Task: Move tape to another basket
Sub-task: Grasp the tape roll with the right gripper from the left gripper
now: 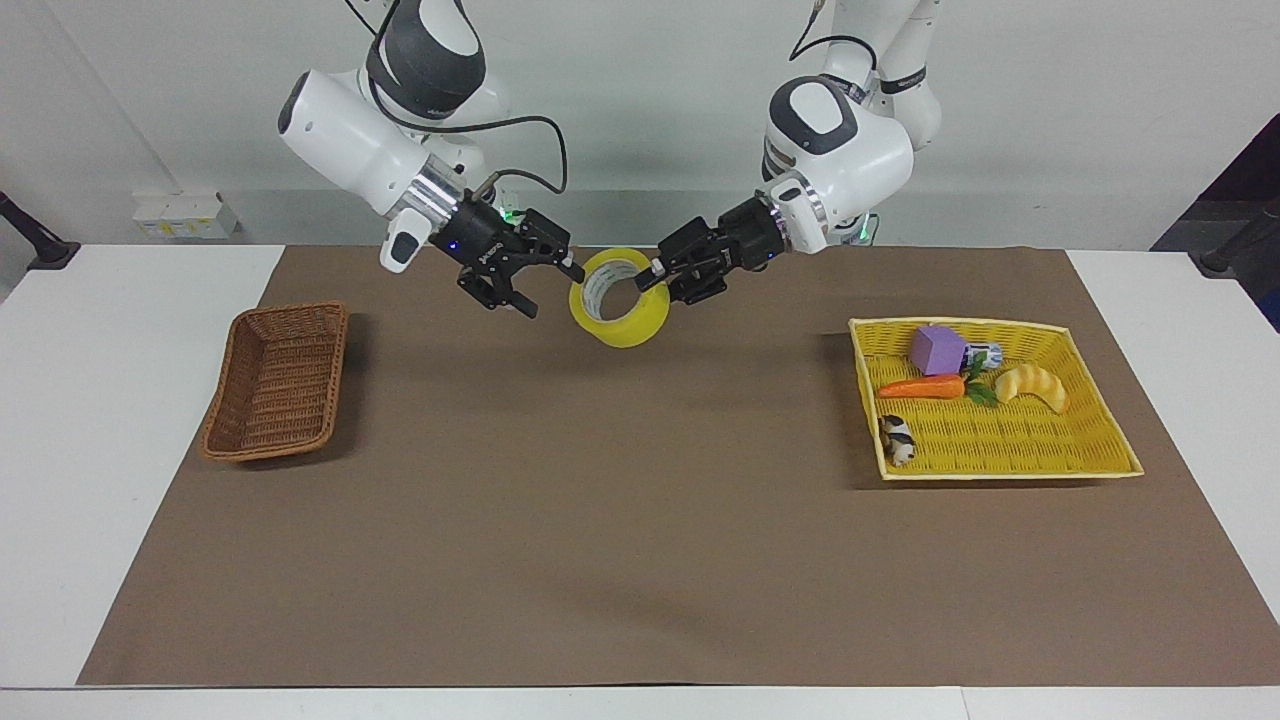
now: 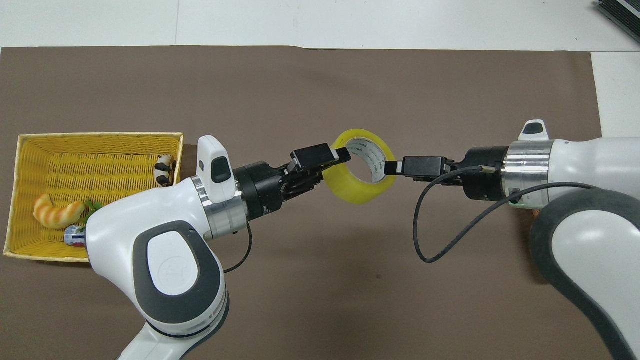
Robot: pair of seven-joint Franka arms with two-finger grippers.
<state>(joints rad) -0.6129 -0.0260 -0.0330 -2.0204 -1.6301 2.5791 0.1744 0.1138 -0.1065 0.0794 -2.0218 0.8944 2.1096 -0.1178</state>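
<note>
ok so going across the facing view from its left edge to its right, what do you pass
wicker basket → right hand → tape → left hand → yellow basket, holding a small black-and-white toy, a carrot, a purple block and a croissant

Your pincers crowd the tape in mid-air — left pincer at its 3 o'clock, right pincer at its 9 in the facing view. Below, you have bare brown mat. The wicker basket lies open-topped — nothing stands beside it on the worktop.
</note>
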